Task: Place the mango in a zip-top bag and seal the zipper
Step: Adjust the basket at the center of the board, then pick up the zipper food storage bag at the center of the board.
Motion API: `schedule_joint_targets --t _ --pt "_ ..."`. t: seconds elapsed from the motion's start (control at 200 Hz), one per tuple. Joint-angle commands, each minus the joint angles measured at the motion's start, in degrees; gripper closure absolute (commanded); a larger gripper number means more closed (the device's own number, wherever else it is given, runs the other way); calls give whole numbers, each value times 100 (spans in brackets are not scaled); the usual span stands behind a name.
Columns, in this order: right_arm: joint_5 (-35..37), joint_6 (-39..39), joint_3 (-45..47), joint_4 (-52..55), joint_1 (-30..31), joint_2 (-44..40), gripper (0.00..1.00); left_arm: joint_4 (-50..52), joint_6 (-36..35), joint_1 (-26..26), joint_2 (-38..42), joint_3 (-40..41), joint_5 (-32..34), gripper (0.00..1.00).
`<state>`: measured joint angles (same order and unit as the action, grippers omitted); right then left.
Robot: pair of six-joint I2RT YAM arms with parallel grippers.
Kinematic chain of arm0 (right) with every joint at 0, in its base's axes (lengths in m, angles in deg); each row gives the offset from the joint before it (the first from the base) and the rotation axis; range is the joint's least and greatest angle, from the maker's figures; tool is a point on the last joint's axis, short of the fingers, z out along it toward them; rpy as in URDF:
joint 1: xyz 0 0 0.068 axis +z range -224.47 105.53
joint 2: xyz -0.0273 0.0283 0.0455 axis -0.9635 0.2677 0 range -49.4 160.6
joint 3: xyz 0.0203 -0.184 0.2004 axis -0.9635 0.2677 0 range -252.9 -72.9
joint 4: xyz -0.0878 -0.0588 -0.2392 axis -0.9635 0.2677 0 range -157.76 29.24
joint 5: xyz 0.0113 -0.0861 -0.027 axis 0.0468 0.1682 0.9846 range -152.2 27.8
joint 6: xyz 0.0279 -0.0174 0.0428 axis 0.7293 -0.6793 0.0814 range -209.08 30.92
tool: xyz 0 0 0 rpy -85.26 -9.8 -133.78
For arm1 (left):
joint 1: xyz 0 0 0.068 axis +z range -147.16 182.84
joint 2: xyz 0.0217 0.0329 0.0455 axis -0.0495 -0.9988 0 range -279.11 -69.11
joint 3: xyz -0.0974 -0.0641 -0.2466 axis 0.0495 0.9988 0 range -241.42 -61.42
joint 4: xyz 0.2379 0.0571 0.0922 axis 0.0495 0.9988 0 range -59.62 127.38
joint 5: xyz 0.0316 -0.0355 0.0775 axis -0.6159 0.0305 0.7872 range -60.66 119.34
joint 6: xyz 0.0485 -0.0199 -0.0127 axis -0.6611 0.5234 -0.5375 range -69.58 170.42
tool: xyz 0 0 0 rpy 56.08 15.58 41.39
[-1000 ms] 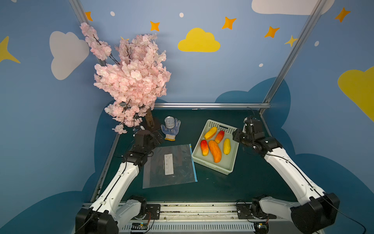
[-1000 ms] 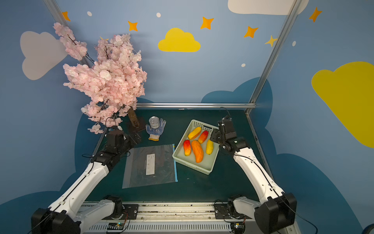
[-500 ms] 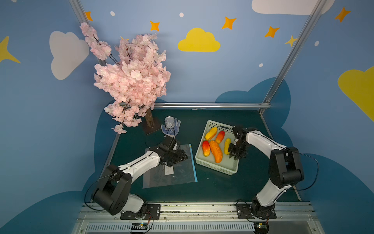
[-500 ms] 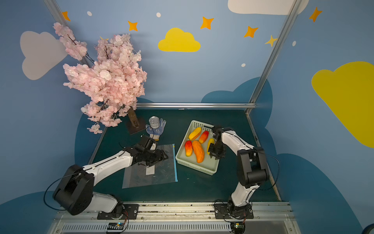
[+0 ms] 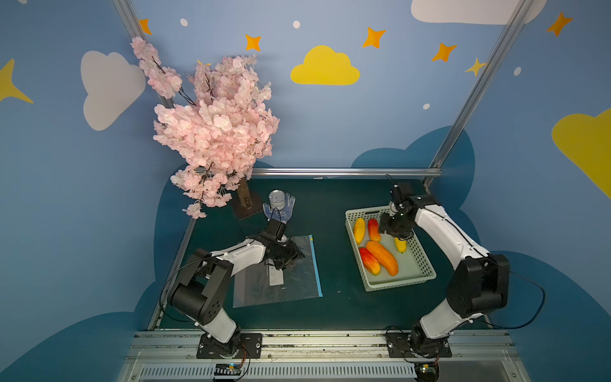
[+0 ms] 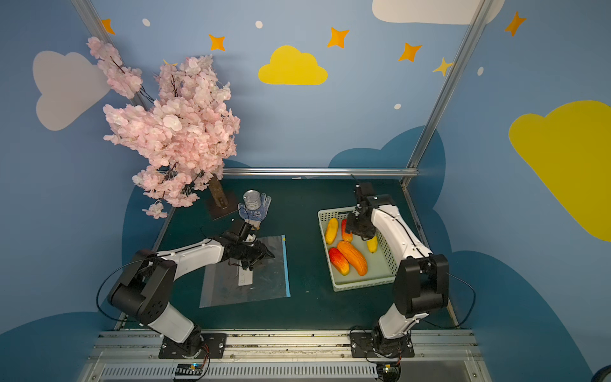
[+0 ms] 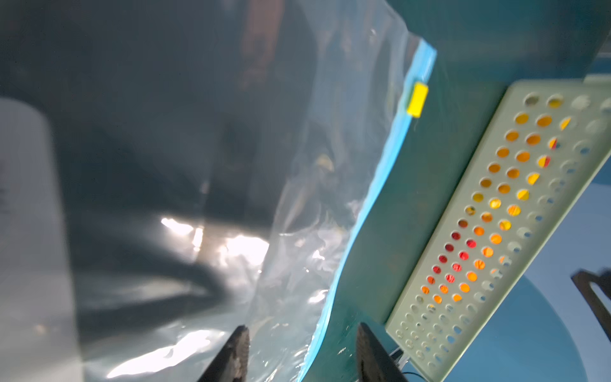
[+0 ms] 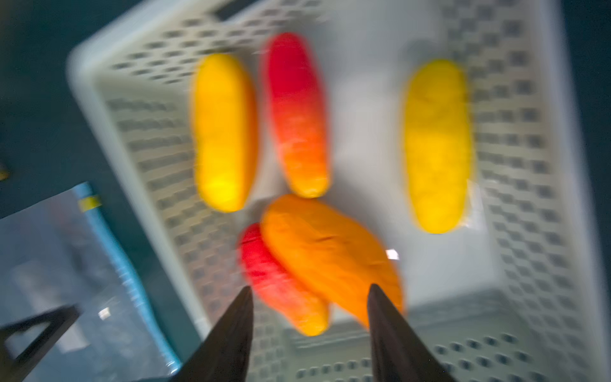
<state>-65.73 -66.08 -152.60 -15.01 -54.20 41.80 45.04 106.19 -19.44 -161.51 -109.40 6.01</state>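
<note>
Right claw (image 8: pixel 309 307) open, empty, above the orange mango (image 8: pixel 324 254); the red mango (image 8: pixel 274 274) touching it might get pinched too. Left claw (image 7: pixel 302 344) open above the bag, short of the zipper (image 7: pixel 380 185), which may slip.

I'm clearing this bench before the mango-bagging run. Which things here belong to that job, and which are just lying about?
Belong to the job:
zip-top bag
its blue zipper
mangoes
pale green basket holding them

Just lying about:
pink blossom tree
metal can
dotted glove
</note>
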Motion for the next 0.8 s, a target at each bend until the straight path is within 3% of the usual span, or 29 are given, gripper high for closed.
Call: schedule_joint_targets --t 0.0,0.11,0.35,0.796 --pt "-1241 60 241 -977 851 -24 30 375 -5 239 188 111 142 52" --pt "-2210 543 84 -1771 1368 889 28 362 -21 508 170 227 93 56" --pt "-2625 978 -998 -2089 1480 2770 38 276 -259 638 -350 126 4 62" --pt "-3409 1215 -1418 -2617 1616 3888 64 284 -532 673 -805 26 81 65"
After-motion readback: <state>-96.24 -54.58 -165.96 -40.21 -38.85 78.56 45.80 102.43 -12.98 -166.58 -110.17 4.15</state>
